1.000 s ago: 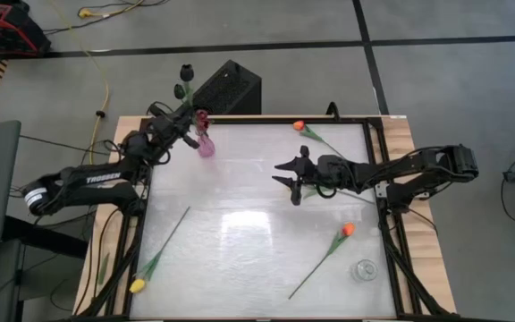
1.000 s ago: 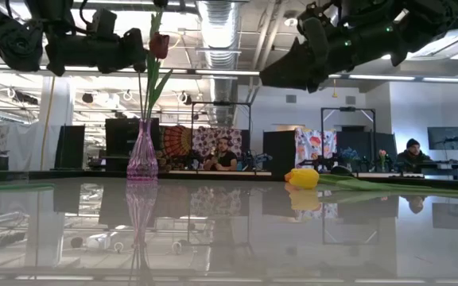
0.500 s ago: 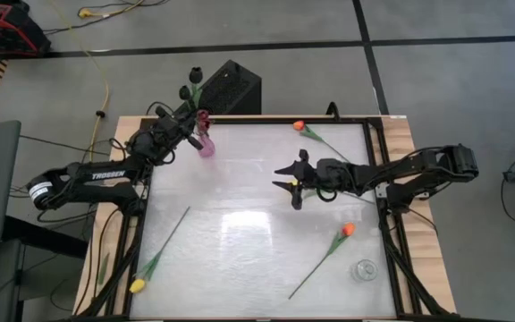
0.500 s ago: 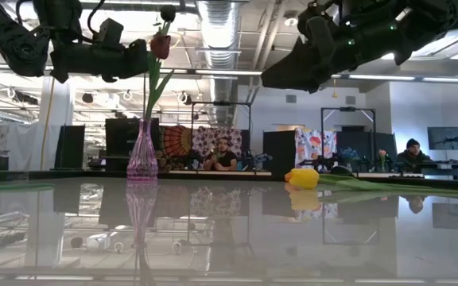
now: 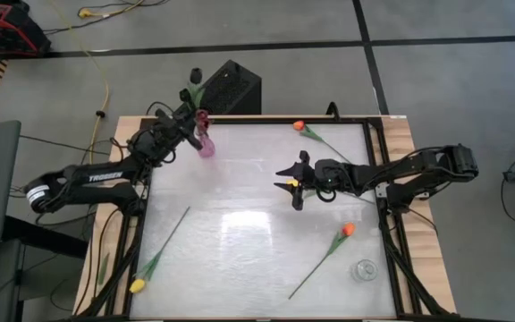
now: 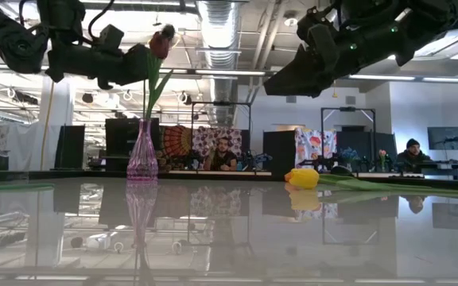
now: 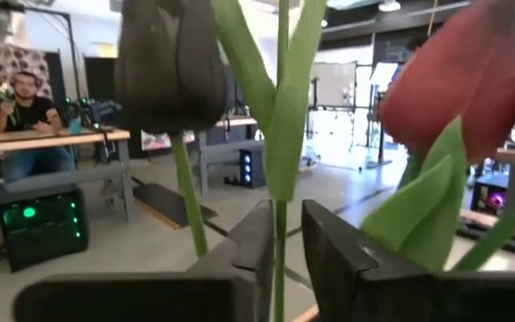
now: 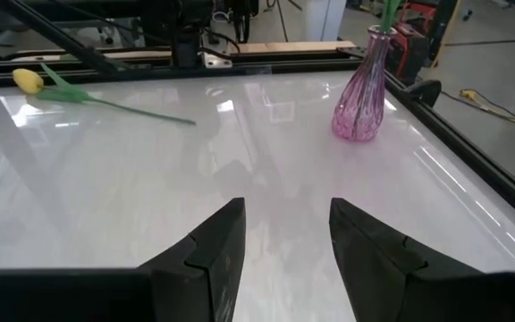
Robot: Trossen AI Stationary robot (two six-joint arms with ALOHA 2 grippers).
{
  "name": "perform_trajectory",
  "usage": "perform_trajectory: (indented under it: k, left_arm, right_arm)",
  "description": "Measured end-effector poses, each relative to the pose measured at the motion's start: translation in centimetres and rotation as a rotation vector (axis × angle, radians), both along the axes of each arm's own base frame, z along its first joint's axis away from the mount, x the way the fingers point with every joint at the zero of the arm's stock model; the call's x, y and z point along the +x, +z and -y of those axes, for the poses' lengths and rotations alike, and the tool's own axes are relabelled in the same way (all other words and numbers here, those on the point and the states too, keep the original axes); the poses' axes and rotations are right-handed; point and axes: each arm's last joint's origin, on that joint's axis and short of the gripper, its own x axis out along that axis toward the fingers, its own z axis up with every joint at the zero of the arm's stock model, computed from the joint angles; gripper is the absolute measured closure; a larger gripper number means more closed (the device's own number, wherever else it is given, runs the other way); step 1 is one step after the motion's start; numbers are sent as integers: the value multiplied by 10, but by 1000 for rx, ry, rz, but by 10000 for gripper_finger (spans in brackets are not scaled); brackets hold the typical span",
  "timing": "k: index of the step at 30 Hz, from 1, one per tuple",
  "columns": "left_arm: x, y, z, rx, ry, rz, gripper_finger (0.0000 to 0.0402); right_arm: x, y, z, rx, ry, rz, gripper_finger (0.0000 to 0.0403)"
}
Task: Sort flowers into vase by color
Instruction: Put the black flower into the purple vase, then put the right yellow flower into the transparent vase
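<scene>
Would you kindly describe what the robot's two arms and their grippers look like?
Both arms are dark, nearly black, built of jointed segments. The left arm carries white lettering along its forearm and a white ring near its elbow. The right arm shows no marking. Each ends in two flat, angular dark fingers; the right gripper has a small yellow spot beside it.

White capital letters reading "TROSSEN" run along the dark forearm link of the left arm (image 5: 97,176) in the high view. No other lettering, number or sign is legible in any view.
</scene>
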Motion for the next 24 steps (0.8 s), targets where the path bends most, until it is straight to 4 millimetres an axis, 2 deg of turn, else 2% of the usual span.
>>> perform_trajectory:
  k: [6, 10, 15, 24]
  left_arm:
    - [-4, 2, 4, -19, 0, -29, 291]
    - [-9, 6, 8, -21, 0, -25, 264]
    - [-16, 11, 15, -48, -23, -13, 255]
    - [-29, 16, 41, -80, -149, -60, 255]
  right_arm:
    - [0, 0, 0, 0, -1, -3, 214]
    - [0, 0, 0, 0, -1, -3, 214]
    - [-1, -1, 0, 7, -3, -15, 214]
    - [0, -2, 0, 11, -4, -38, 214]
